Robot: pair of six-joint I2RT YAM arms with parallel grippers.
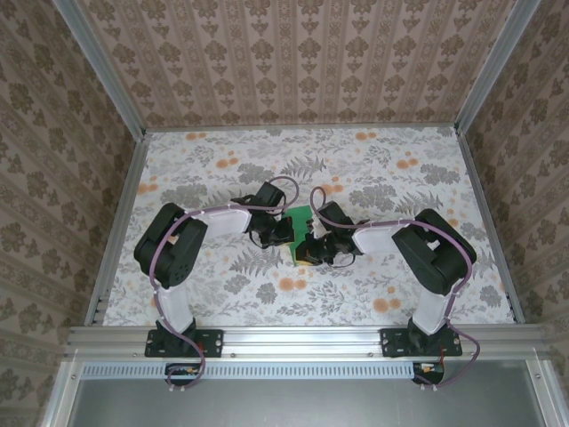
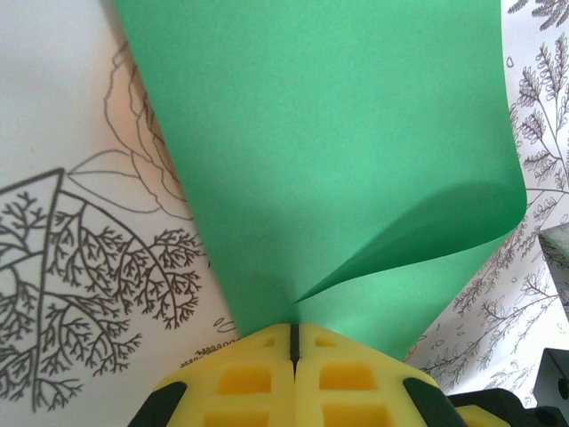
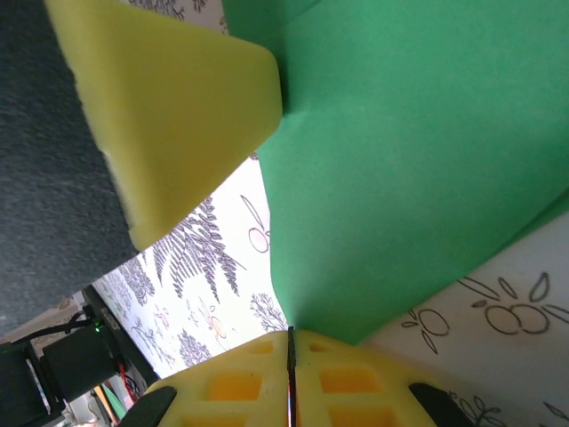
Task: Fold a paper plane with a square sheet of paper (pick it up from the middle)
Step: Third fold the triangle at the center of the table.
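Your left jaws and right jaws stood tip to tip near the middle of the tabletop (image 1: 222,160) in the top view, with the square sheet of paper (image 1: 301,216) showing just beyond them. In the left wrist view, your left jaws were pressed together, their yellow pads (image 2: 244,378) meeting along a thin dark seam. The green sheet (image 2: 311,151) ran out from that seam, so they were pinching its near edge. Ahead of those jaws the sheet spread broad over the floral tabletop (image 2: 80,178); to their right, part of it curled upward and threw a shadow on the paper beneath. In the right wrist view, your right jaws were also closed, pads (image 3: 236,387) touching, and pinched a narrowing part of the sheet (image 3: 418,160) at the seam. One yellow pad (image 3: 169,116) of the left jaws stood ahead and to the left of the right jaws, touching the sheet's edge.
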